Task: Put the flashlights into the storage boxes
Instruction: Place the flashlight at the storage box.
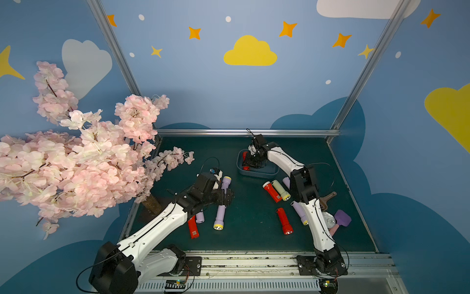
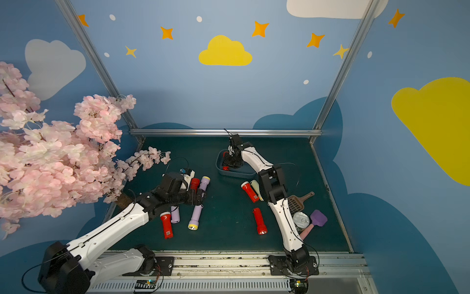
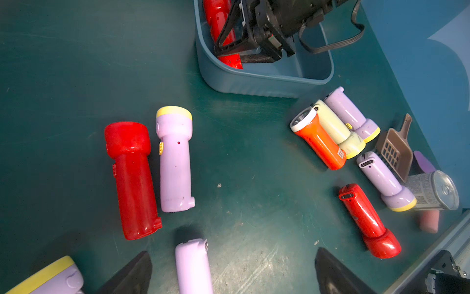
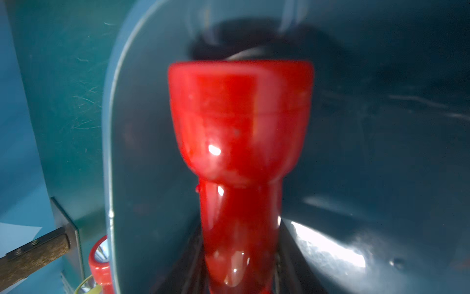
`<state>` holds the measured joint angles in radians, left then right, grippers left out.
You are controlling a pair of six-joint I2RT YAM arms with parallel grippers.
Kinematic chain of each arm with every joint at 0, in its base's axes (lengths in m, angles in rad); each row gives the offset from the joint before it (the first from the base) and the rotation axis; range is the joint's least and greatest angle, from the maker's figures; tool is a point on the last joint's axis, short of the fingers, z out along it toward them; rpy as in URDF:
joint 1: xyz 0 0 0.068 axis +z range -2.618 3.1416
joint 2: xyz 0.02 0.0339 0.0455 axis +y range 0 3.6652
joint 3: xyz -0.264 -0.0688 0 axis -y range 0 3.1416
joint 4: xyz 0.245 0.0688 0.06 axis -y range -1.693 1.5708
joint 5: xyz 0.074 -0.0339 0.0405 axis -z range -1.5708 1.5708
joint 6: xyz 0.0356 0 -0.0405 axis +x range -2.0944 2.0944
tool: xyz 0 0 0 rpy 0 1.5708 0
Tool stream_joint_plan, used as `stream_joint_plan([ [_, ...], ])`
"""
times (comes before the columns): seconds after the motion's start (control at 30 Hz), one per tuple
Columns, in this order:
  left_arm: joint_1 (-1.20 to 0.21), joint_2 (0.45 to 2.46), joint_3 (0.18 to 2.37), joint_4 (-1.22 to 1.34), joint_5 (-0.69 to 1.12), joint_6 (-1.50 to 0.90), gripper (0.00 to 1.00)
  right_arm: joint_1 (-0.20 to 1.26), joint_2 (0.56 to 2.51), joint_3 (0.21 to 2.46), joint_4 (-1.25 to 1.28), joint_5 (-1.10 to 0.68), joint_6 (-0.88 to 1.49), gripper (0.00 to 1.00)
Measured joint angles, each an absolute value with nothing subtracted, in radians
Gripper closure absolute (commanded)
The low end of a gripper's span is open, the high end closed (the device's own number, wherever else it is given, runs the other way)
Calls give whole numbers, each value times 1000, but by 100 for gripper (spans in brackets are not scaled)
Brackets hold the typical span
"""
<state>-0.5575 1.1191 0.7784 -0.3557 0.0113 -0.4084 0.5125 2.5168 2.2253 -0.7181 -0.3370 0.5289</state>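
Observation:
The blue-grey storage box (image 1: 258, 173) (image 3: 254, 84) stands at the back of the mat. My right gripper (image 1: 250, 163) (image 4: 239, 254) is down inside it, shut on a red flashlight (image 4: 240, 122) (image 3: 218, 17) that lies along the box's left wall. My left gripper (image 1: 226, 197) (image 3: 232, 257) hovers open over the mat's left half, with the tail of a lilac flashlight (image 3: 193, 264) between its fingers, untouched. Beyond it lie a red flashlight (image 3: 132, 178) and a lilac one (image 3: 175, 163) side by side. Several more flashlights, orange-red (image 1: 272, 191), pale yellow (image 1: 281, 189), lilac (image 1: 298, 212) and red (image 1: 284, 221), lie under the right arm.
A brown slotted scoop (image 1: 326, 199), a silver can (image 1: 329, 220) and a purple spatula with a pink handle (image 1: 333, 230) crowd the right edge. A blossom tree (image 1: 76, 157) overhangs the left edge, its trunk (image 1: 152, 203) next to my left arm.

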Motion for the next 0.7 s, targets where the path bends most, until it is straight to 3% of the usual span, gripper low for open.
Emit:
stream_joint_plan([
  [0.27, -550, 1134, 780, -350, 12, -408, 1, 512, 2523, 2222, -708, -361, 544, 55],
  [0.43, -549, 1134, 780, -349, 16, -408, 1, 512, 2517, 2197, -683, -380, 543, 38],
  [0.7, -548, 1127, 780, -350, 23, -408, 1, 512, 2461, 2124, -666, -374, 536, 36],
])
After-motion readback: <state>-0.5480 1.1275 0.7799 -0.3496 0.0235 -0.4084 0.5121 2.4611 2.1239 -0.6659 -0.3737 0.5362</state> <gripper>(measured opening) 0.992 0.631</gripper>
